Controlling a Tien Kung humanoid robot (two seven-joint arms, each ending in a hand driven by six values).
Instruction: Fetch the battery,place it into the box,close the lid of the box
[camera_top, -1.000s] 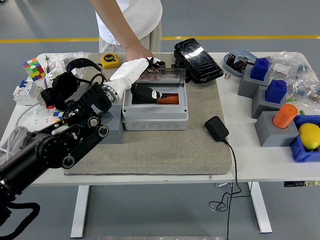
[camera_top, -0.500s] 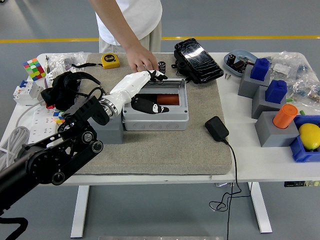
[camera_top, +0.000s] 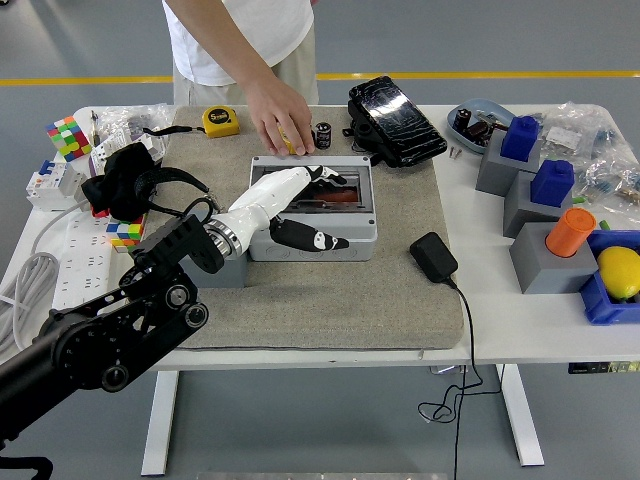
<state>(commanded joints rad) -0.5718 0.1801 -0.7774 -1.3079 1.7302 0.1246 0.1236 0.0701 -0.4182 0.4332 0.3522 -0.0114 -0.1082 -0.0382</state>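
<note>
- left hand (camera_top: 300, 205) – white plastic shell, black fingertips, on black jointed arm entering from lower left; lies over front half of box (camera_top: 313, 208), fingers loosely spread, gripping nothing; thumb hangs down box's front wall
- box – grey moulded plastic, rectangular, rounded corners, centre of frame on grey felt-like mat (camera_top: 400, 290); clear lid (camera_top: 335, 175) lies down flat over the top, glossy, see-through
- battery (camera_top: 343, 197) – orange-red cylinder, lying on its side inside box, seen through lid between the hand's fingers and thumb
- person's hand (camera_top: 281, 115) – bare, reaches down from top centre, fingertips touching mat just behind box's far edge; a small yellow bit at fingertips, can't tell what
- small black cylinder (camera_top: 323, 134) – upright, silver top, just right of person's hand, behind box
- tape measure (camera_top: 220, 121) – yellow, rounded case, upper left on mat
- black glossy wrapped pack (camera_top: 396, 120) – flat, shiny film, upper centre-right
- black adapter (camera_top: 433, 256) – matte block right of box, cable running off table's near edge
- colour cube (camera_top: 68, 136) – multicoloured tiles, upper left
- grey blocks (camera_top: 548, 262) at right hold blue shapes and an orange cylinder (camera_top: 570, 231); yellow lemon-shaped thing (camera_top: 620, 271) in blue tray, far right
- right hand not in frame
</note>
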